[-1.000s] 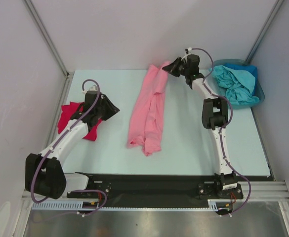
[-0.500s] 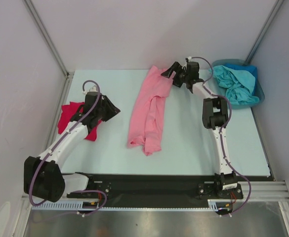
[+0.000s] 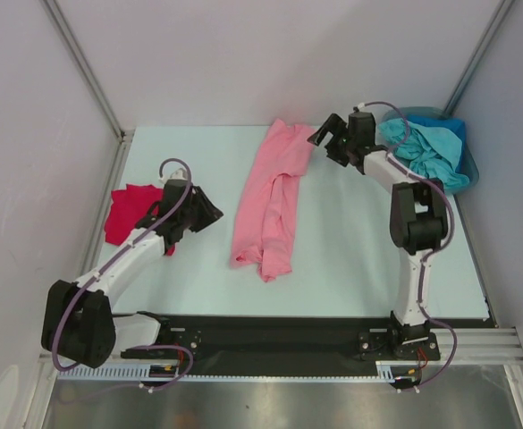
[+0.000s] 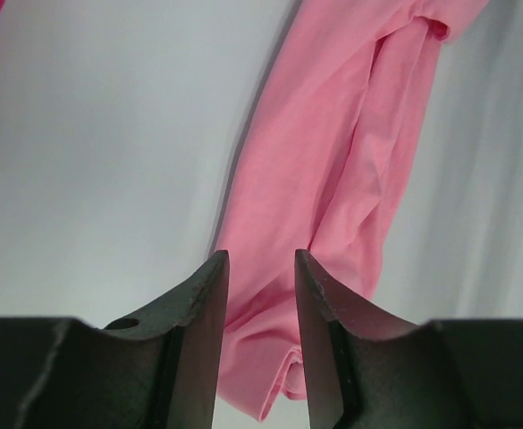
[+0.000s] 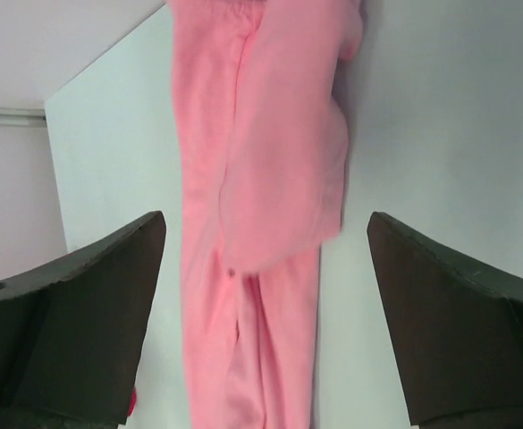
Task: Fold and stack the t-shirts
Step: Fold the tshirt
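T-shirt [image 3: 274,201] in pink lies lengthwise on table [image 3: 350,241].

Soft, creased, matt pink cloth shirt [image 3: 274,201] on a smooth, pale, matt table [image 3: 350,241]

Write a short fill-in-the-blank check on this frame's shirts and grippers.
1. The middle t-shirt, lying lengthwise, is ___.
2. The right gripper, beside that shirt's far end, has its jaws ___ and holds nothing.
3. Seen from above, the red t-shirt lies on the ___ side of the table.
Missing words: pink; open; left.
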`<state>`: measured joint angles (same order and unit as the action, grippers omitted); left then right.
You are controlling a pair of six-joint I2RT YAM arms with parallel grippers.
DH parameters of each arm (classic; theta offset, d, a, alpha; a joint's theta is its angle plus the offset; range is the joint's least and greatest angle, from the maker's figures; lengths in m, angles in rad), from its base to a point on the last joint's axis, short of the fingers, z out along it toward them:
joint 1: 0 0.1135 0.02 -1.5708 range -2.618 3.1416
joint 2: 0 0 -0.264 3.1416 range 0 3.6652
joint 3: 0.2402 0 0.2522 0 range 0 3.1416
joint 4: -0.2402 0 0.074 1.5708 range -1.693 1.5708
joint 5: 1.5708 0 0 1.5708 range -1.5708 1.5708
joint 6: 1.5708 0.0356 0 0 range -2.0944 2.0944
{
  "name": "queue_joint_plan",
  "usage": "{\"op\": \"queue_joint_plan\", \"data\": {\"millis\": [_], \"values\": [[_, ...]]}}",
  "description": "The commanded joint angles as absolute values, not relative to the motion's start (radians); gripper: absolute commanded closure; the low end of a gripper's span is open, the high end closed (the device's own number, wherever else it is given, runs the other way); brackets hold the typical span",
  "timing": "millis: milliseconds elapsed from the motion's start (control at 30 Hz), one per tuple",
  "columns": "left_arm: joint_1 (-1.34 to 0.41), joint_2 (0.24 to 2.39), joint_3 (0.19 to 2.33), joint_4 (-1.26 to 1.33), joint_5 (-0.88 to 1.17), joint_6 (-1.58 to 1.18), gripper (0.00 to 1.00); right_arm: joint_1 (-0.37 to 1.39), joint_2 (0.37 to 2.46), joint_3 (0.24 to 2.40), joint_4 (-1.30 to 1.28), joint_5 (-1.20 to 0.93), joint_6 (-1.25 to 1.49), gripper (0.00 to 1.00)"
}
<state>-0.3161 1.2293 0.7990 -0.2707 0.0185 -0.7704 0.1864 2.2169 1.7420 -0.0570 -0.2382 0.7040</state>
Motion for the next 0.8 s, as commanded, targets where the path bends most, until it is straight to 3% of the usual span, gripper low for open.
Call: {"op": "queue_joint_plan", "data": {"millis": [0,367,767], "values": [[-0.337,1.246,0.764,-0.163,0.021,-0.788,0.59,0.192,1.972,1.534,-0.080,-0.074,0.748,0.00],[-0.456,1.230,0.609,-0.057,0.017,-0.807,0.60,0.333,1.542,0.766,0.210,-0.078,0.864,0.00],[-0.572,1.074,0.402,-0.035,-0.028,-0.830,0.60,0.558,1.318,0.480,0.238,-0.051,0.910,0.02]]}}
